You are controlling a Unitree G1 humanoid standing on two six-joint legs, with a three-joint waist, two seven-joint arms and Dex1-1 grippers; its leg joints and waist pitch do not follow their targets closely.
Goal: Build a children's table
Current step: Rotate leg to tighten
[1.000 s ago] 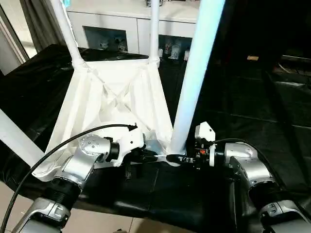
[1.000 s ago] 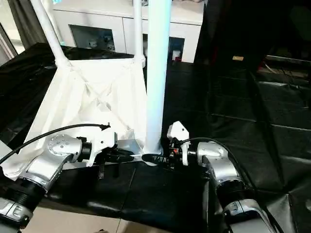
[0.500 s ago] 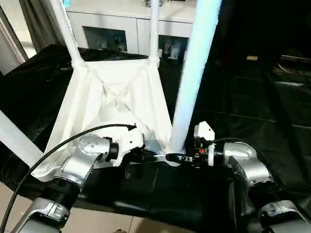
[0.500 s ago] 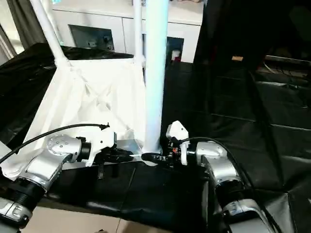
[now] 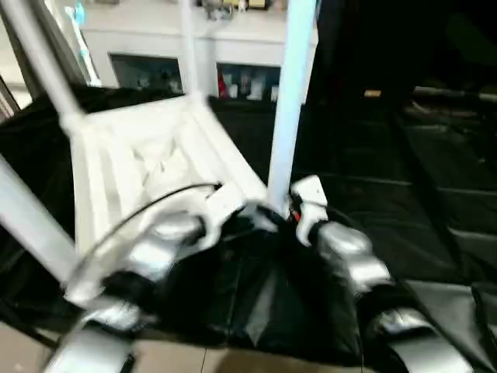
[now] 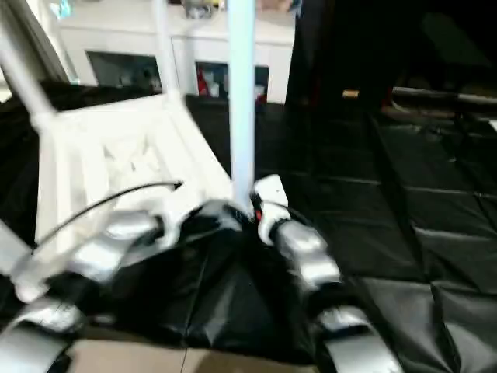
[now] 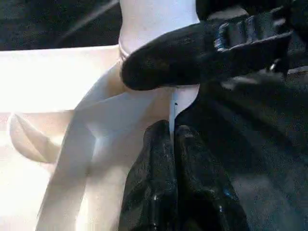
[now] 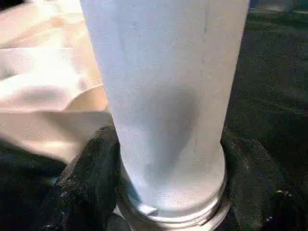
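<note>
The children's table lies upside down, its white rimmed top (image 5: 147,155) on the black sheet. Legs stand up from its corners: the near right leg (image 5: 289,101), a far leg (image 5: 189,47), a far left leg (image 5: 43,62) and a near left leg (image 5: 31,225). My left gripper (image 7: 172,132) is shut on the thin rim of the top beside the near right corner. My right gripper (image 8: 171,159) holds the base of the near right leg (image 8: 163,96), one black finger (image 8: 91,168) on each side. That right finger (image 7: 192,53) also curls round the leg in the left wrist view.
The big black-sheeted table (image 5: 404,194) stretches to the right and back. A white cabinet (image 5: 155,39) with glass doors stands behind it. Pale floor (image 5: 194,361) shows past the table's near edge, under my forearms.
The whole picture has swung and blurred, so the camera has moved. Both grippers keep their holds at the near right corner.
</note>
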